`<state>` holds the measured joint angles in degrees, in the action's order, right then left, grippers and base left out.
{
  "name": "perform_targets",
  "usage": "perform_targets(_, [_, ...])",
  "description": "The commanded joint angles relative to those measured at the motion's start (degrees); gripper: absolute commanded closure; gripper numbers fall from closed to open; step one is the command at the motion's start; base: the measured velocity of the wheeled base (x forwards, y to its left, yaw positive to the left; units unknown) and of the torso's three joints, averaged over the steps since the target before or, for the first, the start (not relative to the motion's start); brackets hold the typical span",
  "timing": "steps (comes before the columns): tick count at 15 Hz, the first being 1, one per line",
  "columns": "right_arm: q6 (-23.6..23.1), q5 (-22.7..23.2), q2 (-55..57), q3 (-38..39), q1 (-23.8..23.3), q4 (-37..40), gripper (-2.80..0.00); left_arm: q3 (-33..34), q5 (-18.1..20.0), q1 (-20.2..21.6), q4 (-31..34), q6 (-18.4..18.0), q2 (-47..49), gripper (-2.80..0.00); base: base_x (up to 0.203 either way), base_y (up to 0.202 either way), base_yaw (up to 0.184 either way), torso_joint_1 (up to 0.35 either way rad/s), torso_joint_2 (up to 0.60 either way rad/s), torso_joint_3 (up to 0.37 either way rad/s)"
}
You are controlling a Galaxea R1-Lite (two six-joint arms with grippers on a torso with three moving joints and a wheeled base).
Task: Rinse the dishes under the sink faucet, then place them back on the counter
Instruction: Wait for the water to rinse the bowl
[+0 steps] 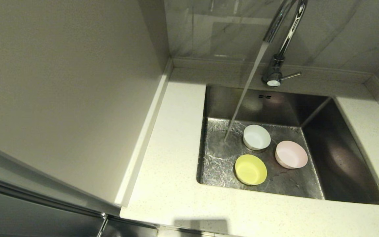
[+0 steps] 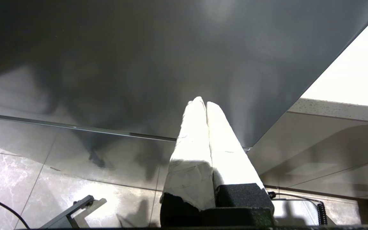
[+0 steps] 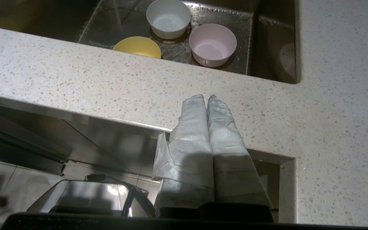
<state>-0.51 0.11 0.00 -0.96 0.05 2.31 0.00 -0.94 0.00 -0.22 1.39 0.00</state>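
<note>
Running from the faucet (image 1: pixel 281 42), a stream of water (image 1: pixel 245 92) falls onto the floor of the sink (image 1: pixel 341 158), landing at about nine o'clock of the white bowl (image 1: pixel 257 137). That bowl sits over the drain, with the pale pink bowl (image 1: pixel 291 154) at its four o'clock and the yellow bowl (image 1: pixel 250 169) at its six o'clock; all three stand upright in the basin, near each other. Neither arm shows in the head view. The right gripper (image 3: pixel 207 97) hangs below and in front of the surface (image 3: pixel 75 83), its cloth-wrapped fingers pressed together and holding nothing; from it the bowls lie well apart, toward twelve o'clock past the front edge. The left gripper (image 2: pixel 203 101) is parked low beside a dark cabinet front (image 2: pixel 139 64), fingers likewise closed and empty, with no bowl in its view.
</note>
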Motion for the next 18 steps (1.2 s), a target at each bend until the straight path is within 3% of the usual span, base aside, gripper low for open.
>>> perform_targets(1, [0.0,0.1,0.0,0.0,0.0,0.0,0.0,0.0,0.0,0.0,0.0,0.0,-0.1,0.0,0.0,0.0,0.0,0.0,0.0,0.0])
perform_targets(18, [0.0,0.1,0.0,0.0,0.0,0.1,0.0,0.0,0.0,0.0,0.0,0.0,-0.1,0.0,0.0,0.0,0.0,0.0,0.0,0.0])
